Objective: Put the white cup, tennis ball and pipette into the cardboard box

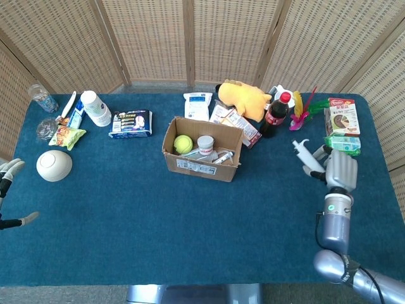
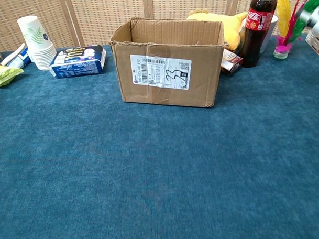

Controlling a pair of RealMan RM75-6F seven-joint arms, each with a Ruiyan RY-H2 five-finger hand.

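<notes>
- Right hand [image 1: 340,170] grips the pipette [image 1: 305,157], its long axis slanting up-left.
- Cardboard box [image 1: 201,166] lies well apart, leftward.
- Left hand [image 1: 7,170], at the surface's left edge: grip unclear.
</notes>
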